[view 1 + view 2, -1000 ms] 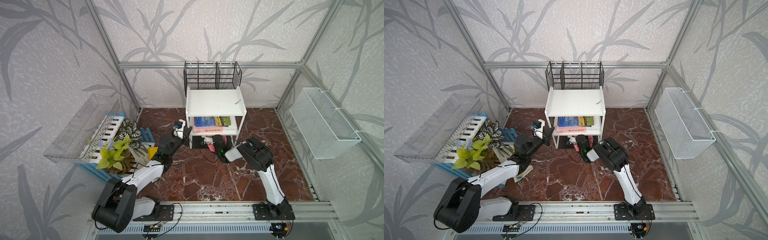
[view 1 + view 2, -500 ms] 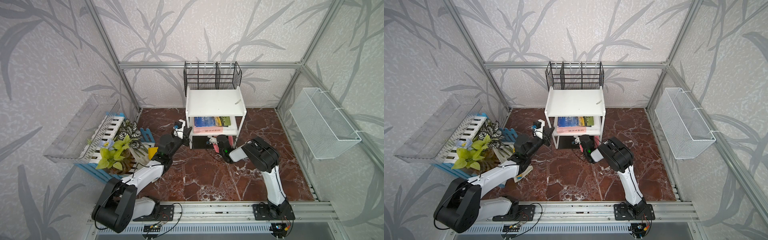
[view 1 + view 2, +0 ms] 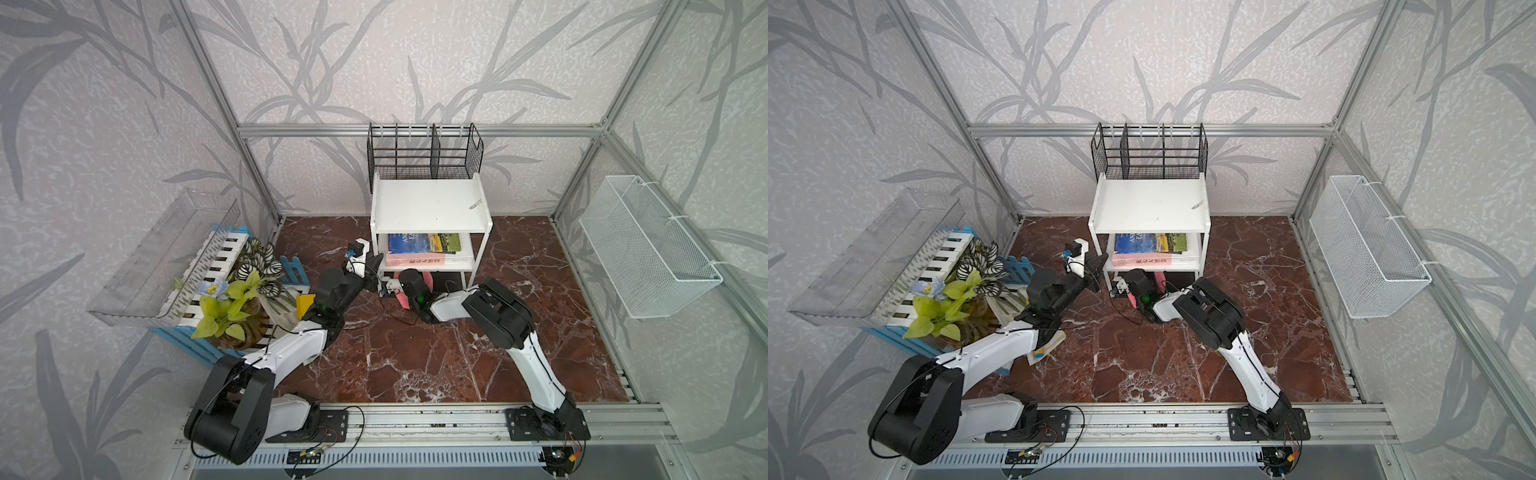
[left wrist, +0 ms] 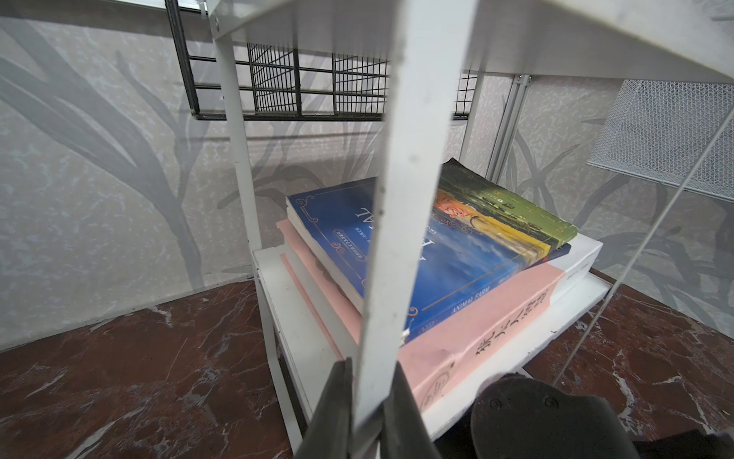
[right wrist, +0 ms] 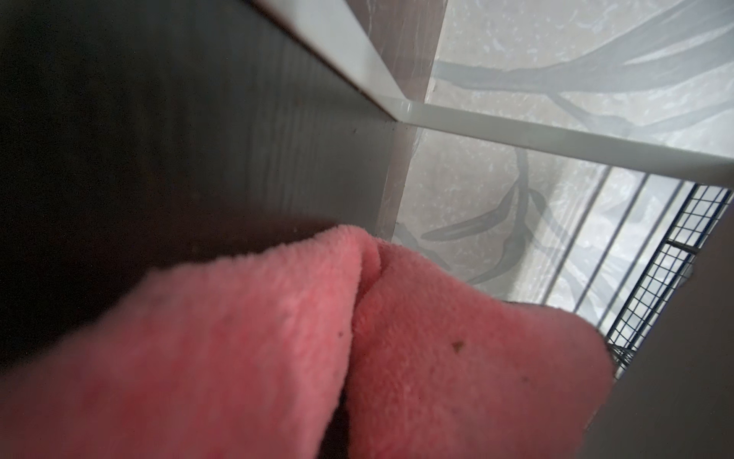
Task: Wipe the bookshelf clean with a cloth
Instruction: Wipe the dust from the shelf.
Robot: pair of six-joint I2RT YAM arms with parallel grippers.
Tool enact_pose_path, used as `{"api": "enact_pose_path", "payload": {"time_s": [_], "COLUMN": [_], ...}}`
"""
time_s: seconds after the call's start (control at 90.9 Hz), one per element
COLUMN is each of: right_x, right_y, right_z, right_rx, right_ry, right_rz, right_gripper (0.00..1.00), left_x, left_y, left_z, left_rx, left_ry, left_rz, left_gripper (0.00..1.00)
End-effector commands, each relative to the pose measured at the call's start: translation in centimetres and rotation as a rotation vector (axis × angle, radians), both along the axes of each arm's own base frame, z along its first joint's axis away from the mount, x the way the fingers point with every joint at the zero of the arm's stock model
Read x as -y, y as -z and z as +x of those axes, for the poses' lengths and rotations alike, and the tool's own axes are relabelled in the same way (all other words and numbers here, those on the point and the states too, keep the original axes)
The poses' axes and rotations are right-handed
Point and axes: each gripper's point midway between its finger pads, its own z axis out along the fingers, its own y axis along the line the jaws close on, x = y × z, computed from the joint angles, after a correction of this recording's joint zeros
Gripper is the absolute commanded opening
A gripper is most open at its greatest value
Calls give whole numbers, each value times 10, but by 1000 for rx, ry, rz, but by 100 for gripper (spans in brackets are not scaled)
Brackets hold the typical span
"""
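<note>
Shifting toward the robot's left since half a second ago, the right gripper [image 3: 419, 280] is carrying its stroke back across the low space under the lower tier, while the left arm is staying put. Its fingers are hiding under the soft pink fuzzy cloth [image 5: 238, 337], which is bunching around them, so they are evidently pressing together on it. That cloth is lying against a dark flat face of the small white two-tier bookshelf [image 3: 428, 205], beneath the lower board. The left gripper [image 4: 371, 371] is pinching the nearest front leg of the bookshelf, steadying the frame.

This is reading as a wiping pass under way at the bottom, with the top board probably still waiting: a small pale scrap [image 3: 476, 204] is lying near its right edge. A blue paperback [image 4: 333, 234] is resting on a thick pink book [image 4: 476, 330] on the lower board, crowding any wipe there.

The bookshelf is standing on the dark red marbled desk [image 3: 415, 361] near the back wall, with a black wire-mesh rack [image 3: 424, 151] sitting just behind its top. A white mesh basket [image 3: 648, 249] is hanging on the right wall, and a clear plastic tray [image 3: 166, 249] on the left, above potted plants [image 3: 232, 291].
</note>
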Motion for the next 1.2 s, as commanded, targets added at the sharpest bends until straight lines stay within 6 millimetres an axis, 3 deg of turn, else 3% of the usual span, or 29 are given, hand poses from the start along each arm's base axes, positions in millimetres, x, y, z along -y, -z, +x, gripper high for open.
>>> {"api": "enact_pose_path", "payload": {"time_s": [0.0, 0.11, 0.209, 0.363, 0.429, 0.528, 0.627, 0.737, 0.792, 0.88, 1.034, 1.188], "right_x": [-43, -27, -5, 45, 53, 37, -1, -38, -66, -88, -92, -60], "right_y": [2, -19, -23, 1, 8, 20, 23, 6, -5, -20, -39, -52], "right_z": [-22, -34, -49, -52, -52, -60, -64, -53, -60, -63, -64, -71], "right_rx": [-59, -79, -102, -145, -126, -137, -146, -74, -44, -27, 1, 21], "right_ry": [-87, -65, -48, 31, 36, -23, -94, -135, -184, -222, -229, -185], "right_rz": [116, 211, 243, 178, 130, 94, 124, 150, 160, 186, 218, 261], "right_gripper": [0, 0, 0, 0, 0, 0, 0, 0, 0, 0, 0, 0], "left_x": [-13, -15, -17, -26, -28, -24, -20, -20, -19, -18, -19, -29], "left_y": [11, 12, 12, 11, 12, 11, 12, 13, 13, 12, 12, 11], "left_z": [17, 19, 20, 22, 22, 20, 19, 18, 17, 17, 17, 18], "left_rx": [-93, -96, -97, -101, -102, -100, -100, -101, -100, -97, -97, -93], "left_ry": [-104, -116, -129, -182, -191, -172, -149, -147, -139, -132, -138, -194], "left_rz": [-103, -101, -107, -114, -117, -116, -120, -121, -121, -124, -120, -122], "left_gripper": [0, 0, 0, 0, 0, 0, 0, 0, 0, 0, 0, 0]}}
